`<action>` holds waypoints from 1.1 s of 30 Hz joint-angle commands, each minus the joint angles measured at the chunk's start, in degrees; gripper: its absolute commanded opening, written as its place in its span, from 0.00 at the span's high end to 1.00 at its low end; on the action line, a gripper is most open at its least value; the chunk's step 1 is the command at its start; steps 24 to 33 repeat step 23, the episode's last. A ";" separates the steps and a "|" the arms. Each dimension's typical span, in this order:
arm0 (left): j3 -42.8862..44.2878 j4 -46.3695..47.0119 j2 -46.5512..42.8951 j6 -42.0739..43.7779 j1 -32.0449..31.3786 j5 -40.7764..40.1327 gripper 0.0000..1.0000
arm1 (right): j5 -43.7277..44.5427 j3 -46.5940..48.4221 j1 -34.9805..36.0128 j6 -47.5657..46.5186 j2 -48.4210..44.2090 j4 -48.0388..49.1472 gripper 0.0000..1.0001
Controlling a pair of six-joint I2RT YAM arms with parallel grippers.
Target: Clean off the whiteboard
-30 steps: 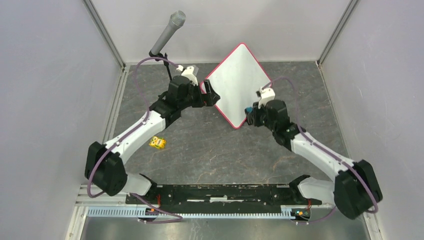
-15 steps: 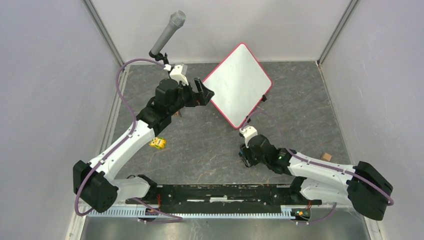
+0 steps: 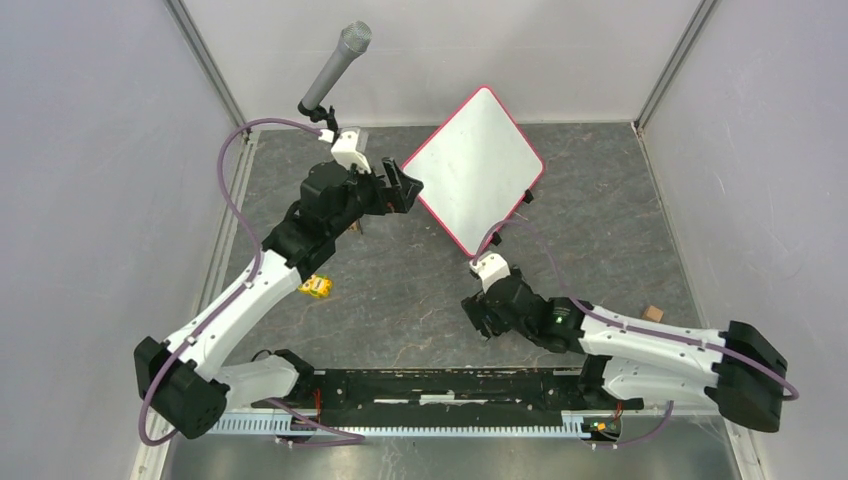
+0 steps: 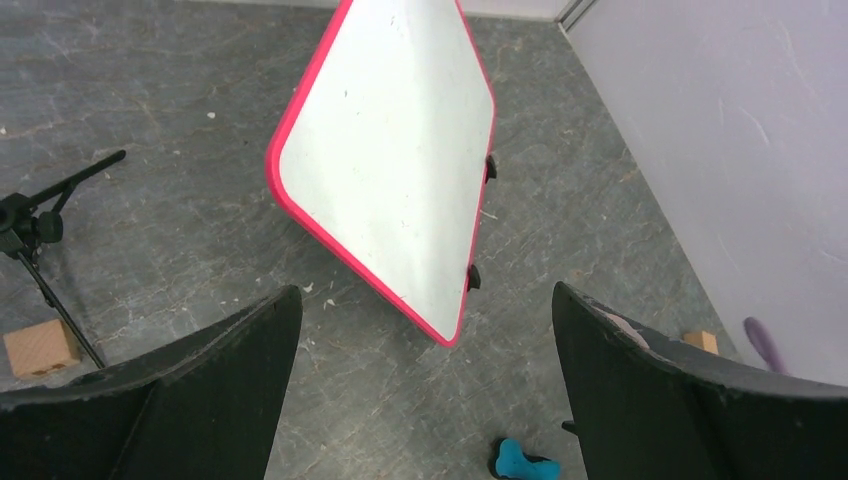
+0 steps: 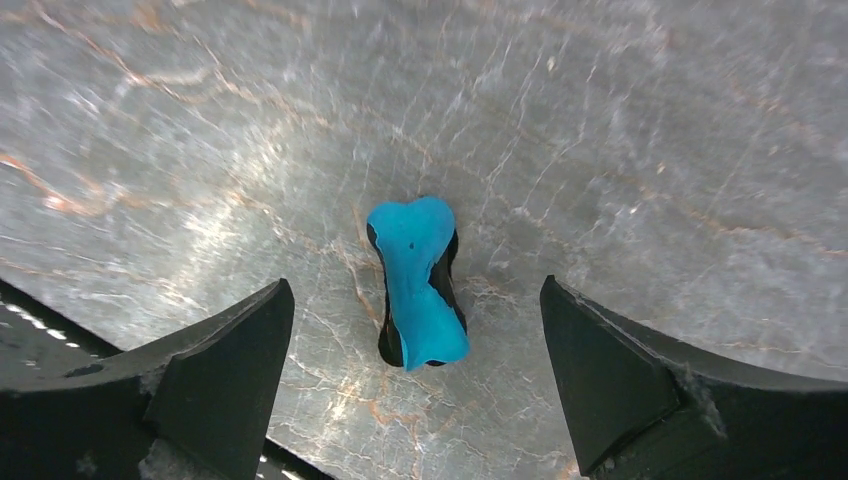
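Observation:
The whiteboard (image 3: 475,170) stands tilted at the back of the table, with a pink-red frame and small black feet; its face (image 4: 390,160) looks plain white. My left gripper (image 3: 405,188) hangs open just left of the board's left corner, touching nothing (image 4: 425,292). My right gripper (image 3: 475,315) is low over the table in front of the board, and it is open. A blue eraser (image 5: 410,250) lies on the table between its spread fingers, free of both pads. The left wrist view shows the eraser (image 4: 520,462) below the board's near corner.
A microphone (image 3: 335,65) on a thin black stand (image 4: 40,230) rises at the back left. A yellow cube (image 3: 317,286) lies by the left arm. Small wooden blocks sit at the right (image 3: 653,313) and by the stand (image 4: 40,348). Walls close in three sides.
My right gripper left the board's lower right edge, came down toward the near side, and opened, letting the blue eraser onto the table. My left gripper drew back slightly left from the board.

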 commanded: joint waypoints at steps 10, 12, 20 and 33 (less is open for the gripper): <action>7.92 2.46 -16.73 1.83 -0.54 13.51 0.00 | 18.37 21.91 0.44 -14.37 -17.97 -7.00 0.02; 8.02 3.12 -20.73 2.71 -0.53 13.52 0.00 | 20.43 24.50 0.41 -18.70 -20.28 -3.91 0.02; 9.39 3.98 -29.52 5.86 -0.49 13.13 0.00 | 19.84 30.40 0.41 -28.69 -27.04 9.19 0.02; 9.93 3.71 -29.99 5.94 -0.53 13.30 0.00 | 18.61 31.23 0.41 -30.70 -26.51 10.08 0.02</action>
